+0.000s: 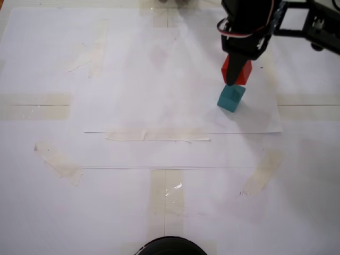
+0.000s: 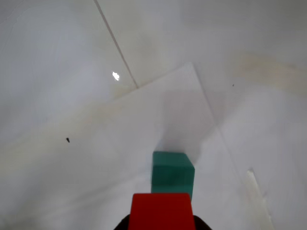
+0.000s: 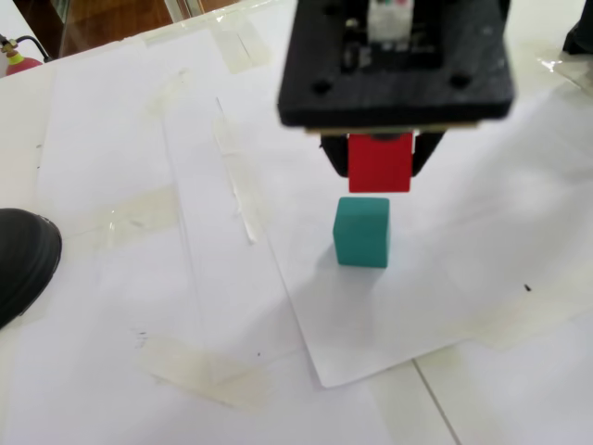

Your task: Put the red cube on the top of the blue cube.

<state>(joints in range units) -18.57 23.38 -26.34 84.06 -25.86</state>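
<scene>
One fixed camera looks steeply down on the paper-covered surface (image 1: 170, 154) from a distance, taking in most of the sheets; the arm enters at its top right. The other fixed camera stands low and close, facing the black hand (image 3: 380, 162) head-on. The wrist camera rides behind the hand, looking forward and down at close range. All three share the red cube (image 1: 237, 73) (image 2: 161, 211) (image 3: 380, 162) and the blue cube (image 1: 230, 98) (image 2: 172, 172) (image 3: 362, 231)

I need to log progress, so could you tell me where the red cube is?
The red cube is held in the gripper, just above the blue cube, not yet touching it in a fixed view.
</scene>
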